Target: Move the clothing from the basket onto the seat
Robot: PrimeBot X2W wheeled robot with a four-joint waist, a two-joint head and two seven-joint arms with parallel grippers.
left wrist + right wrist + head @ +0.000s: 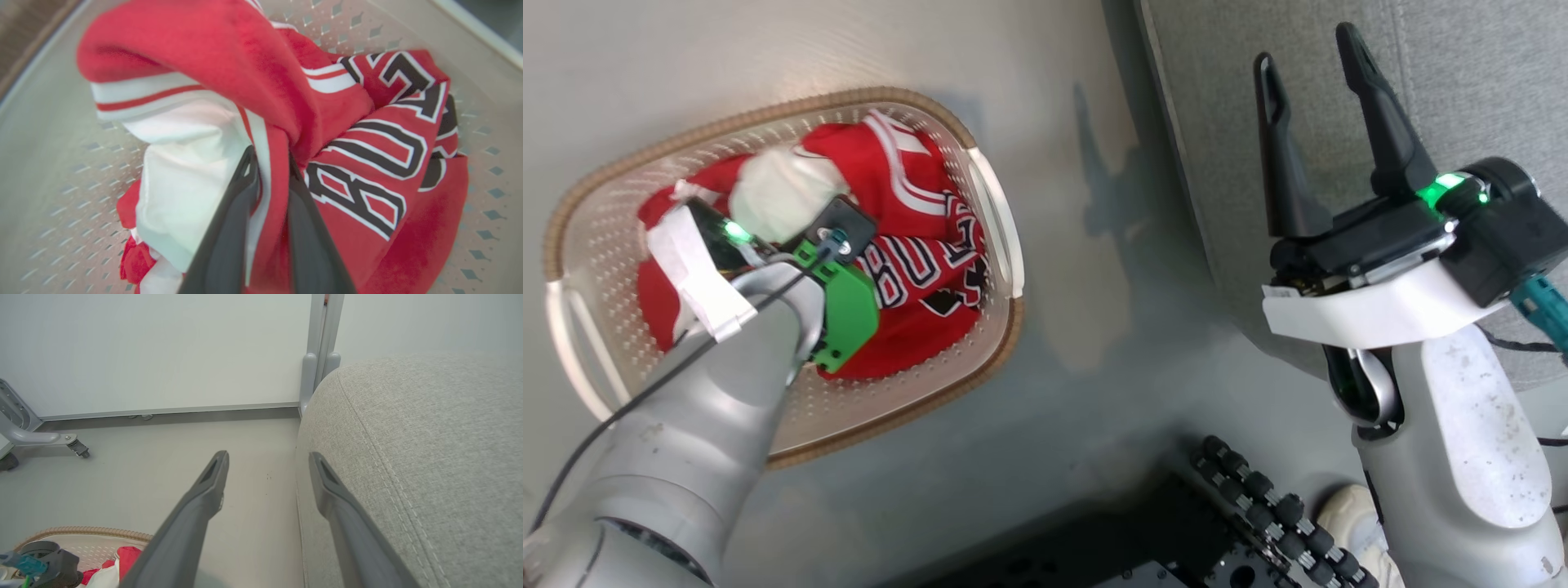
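- The clothing (pixel 253 61) is seen as soft matt red cloth, with white cloth panels and black-and-white lettering.
- The basket (pixel 605 237) is moulded in smooth cream plastic, pierced with small holes; a brown woven look is given to its rim.
- The seat (pixel 429 437) is covered in coarse-woven grey fabric with a stitched seam.
- The floor (pixel 1094 351) is finished smooth, with a faint sheen.
- The right claw (pixel 1305 45) is formed of dark matt plastic.

The pale grey floor (pixel 1086 343) carries the basket (pixel 596 245) on the left and the seat (pixel 1486 73) on the right, set apart.
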